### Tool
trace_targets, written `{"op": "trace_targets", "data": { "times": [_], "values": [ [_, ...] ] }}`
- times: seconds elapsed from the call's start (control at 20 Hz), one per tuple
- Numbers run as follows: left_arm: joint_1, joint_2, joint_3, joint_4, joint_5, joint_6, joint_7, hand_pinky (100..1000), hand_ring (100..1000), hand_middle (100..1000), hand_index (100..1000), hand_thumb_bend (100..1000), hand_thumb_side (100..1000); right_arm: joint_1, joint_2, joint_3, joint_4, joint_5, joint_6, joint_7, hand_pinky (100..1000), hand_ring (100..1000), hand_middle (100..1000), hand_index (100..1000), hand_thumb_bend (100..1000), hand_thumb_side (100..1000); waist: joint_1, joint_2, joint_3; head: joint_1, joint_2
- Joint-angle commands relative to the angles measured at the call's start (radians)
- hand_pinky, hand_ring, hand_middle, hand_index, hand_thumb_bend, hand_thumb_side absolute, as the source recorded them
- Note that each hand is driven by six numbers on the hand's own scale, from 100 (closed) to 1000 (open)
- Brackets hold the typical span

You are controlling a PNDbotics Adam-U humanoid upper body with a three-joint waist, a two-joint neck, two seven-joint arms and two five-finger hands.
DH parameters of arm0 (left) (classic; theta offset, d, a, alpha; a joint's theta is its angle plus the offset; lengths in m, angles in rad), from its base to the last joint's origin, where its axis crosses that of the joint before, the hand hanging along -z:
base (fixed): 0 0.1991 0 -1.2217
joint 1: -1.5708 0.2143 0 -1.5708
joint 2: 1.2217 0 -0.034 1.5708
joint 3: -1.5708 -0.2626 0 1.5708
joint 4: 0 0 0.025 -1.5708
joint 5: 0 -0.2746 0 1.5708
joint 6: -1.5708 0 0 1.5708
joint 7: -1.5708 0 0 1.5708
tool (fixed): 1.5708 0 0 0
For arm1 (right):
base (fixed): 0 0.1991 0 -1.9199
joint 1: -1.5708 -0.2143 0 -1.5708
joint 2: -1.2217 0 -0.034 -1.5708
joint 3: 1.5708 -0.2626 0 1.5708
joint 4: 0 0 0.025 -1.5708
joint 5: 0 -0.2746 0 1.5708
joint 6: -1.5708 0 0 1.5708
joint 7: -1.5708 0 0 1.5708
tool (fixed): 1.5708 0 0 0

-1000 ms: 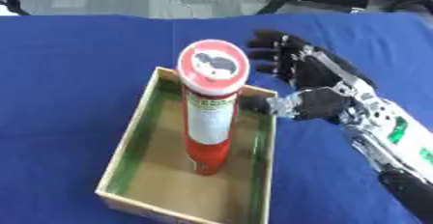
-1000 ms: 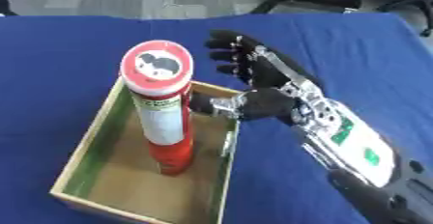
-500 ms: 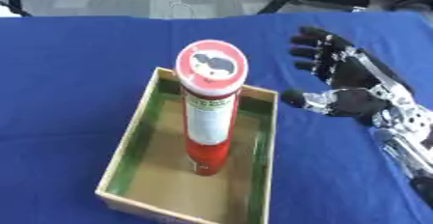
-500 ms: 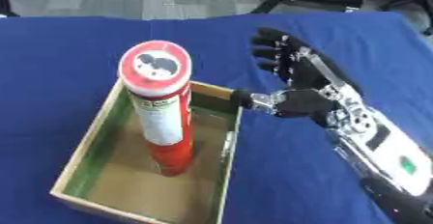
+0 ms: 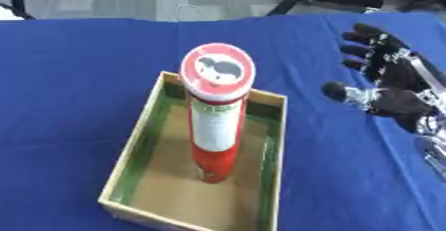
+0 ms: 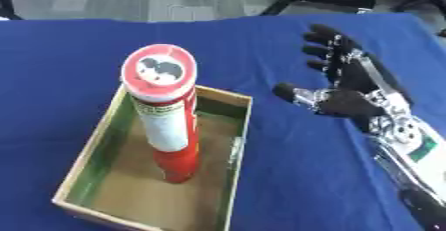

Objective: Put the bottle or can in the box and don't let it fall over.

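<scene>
While can [image 5: 216,113] stands upright in box [image 5: 139,143], right hand [image 6: 353,88] fingers spread, apart.

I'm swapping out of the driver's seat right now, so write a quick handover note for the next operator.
Right robot hand: open, fingers spread, off to the right of the box, touching nothing.
Left robot hand: not in view.
Can: tall, red and white, standing upright on the floor of the box, which sits on the blue table.
Done: the can is in the box, released and standing on its own.
Left: nothing but keeping the right robot hand away from the can and box so neither gets bumped.
</scene>
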Motion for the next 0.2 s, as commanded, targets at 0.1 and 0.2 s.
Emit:
{"op": "trace_targets", "data": {
  "times": [0.1, 0.2],
  "values": [
    [-0.005, 0.027, 0.016, -0.011, 0.0, -0.001, 0.005, 747, 812, 805, 800, 589, 595, 0.005, -0.022, -0.052, 0.0, 0.006, -0.002, -0.038, 919, 917, 881, 937, 693, 101, 0.003, -0.012, 0.0, 0.006, -0.015],
    [-0.005, 0.027, 0.017, -0.011, 0.0, -0.002, 0.006, 747, 812, 805, 800, 588, 596, 0.009, -0.02, -0.067, 0.009, 0.006, -0.006, -0.05, 918, 916, 881, 936, 686, 100, 0.003, -0.012, -0.001, 0.008, -0.015]
  ]
}}
